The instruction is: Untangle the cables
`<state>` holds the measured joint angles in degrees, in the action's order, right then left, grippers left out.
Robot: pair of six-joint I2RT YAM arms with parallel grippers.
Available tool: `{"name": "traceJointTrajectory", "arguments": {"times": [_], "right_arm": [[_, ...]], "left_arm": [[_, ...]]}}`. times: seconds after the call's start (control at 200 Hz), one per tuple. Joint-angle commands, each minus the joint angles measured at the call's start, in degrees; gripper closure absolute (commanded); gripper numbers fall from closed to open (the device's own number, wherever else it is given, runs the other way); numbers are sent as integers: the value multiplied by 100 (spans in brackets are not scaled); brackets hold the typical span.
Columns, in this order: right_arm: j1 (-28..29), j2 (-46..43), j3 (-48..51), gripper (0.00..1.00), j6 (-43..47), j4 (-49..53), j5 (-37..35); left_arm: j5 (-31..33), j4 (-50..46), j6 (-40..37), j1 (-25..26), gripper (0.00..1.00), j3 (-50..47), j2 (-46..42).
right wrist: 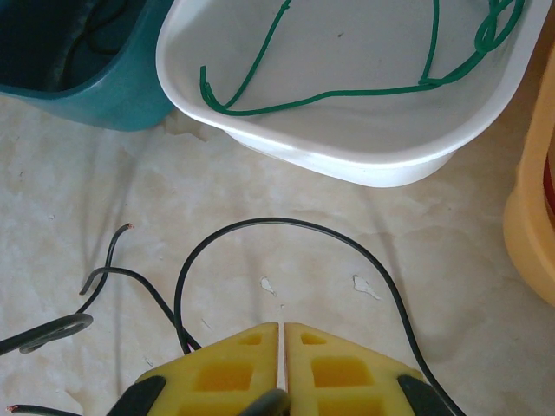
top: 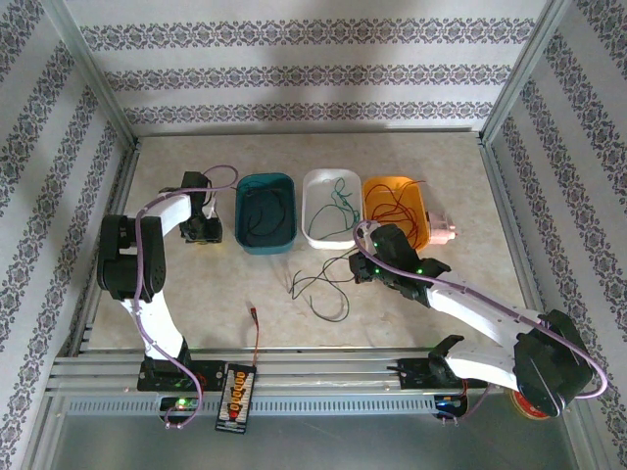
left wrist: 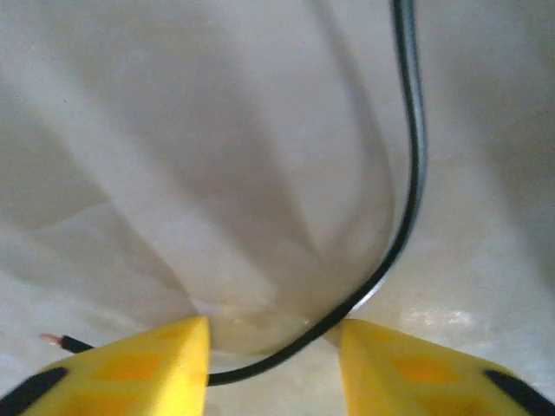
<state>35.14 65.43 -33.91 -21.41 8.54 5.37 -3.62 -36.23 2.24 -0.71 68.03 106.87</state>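
The coming move turns on the left gripper (left wrist: 273,340). Its jaws stand partly apart, and a black cable (left wrist: 409,208) lies across the gap at the bottom of the left wrist view, entering low between the fingers and sweeping to the upper right of the frame. Its long axis crosses the jaws rather than running along them, so a squeeze should catch it (nothing looks pinched yet). A stripped wire end (left wrist: 54,340) pokes out at lower left, just beside the left finger.

The right gripper (right wrist: 282,334) has its jaws pressed together. A black loop (right wrist: 286,224) arches over the tabletop (right wrist: 451,260) just ahead of them, and 1 strand runs down beside the left finger, though I cannot tell whether it is clamped. In the top view this black tangle (top: 318,292) sits at centre frame, nearer the right arm.

3 bins line up across the upper middle of the top view:
- The teal bin (top: 266,178) holds dark cables (top: 265,217).
- The white bin (top: 333,173) holds a green cable (top: 341,201).
- The orange bin (top: 392,179) holds red cables (top: 400,208).
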Motion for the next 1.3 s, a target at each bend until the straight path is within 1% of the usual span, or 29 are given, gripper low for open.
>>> {"name": "traceJointTrajectory", "arguments": {"times": [0.0, 0.055, 0.2, 0.285, 0.375, 0.51, 0.725, 0.855, 0.98, 1.104, 1.194, 1.294], "right_arm": [[-14, -4, -54, 93, 9, -36, -71], [-25, -4, -63, 92, 4, -37, -61], [-35, -54, -63, 92, -17, -36, -78], [-42, -87, -54, 92, -16, -35, -88], [-51, -109, -48, 91, -18, -21, -97], [-53, -109, -37, 91, -32, -30, -88], [-60, -49, -46, 91, -67, -71, -71], [-66, 0, -54, 90, -86, -96, -53], [-60, 23, -78, 90, -90, -95, -36], [-59, -12, -89, 90, -84, -55, -66], [-61, -62, -98, 90, -88, -17, -88], [-68, -116, -98, 90, -75, 32, -114]], "left_arm": [[355, -617, -26, 83, 67, 17, 167], [362, -622, -38, 110, 73, 3, 172], [267, -637, -36, 133, 94, 49, 149], [283, -689, -22, 141, 100, 102, 79], [322, -728, 13, 159, 100, 145, -100], [256, -761, 30, 261, 100, 183, -600], [175, -889, -205, 716, 100, 327, -1528], [-50, -1083, -189, 986, 100, 572, -1782], [-173, -1331, -217, 1438, 100, 960, -1623], [-454, -1480, -91, 1771, 100, 1347, -1145], [-434, -1500, 55, 1905, 100, 1570, -736], [-486, -1526, 242, 1937, 100, 1772, -266]]}}
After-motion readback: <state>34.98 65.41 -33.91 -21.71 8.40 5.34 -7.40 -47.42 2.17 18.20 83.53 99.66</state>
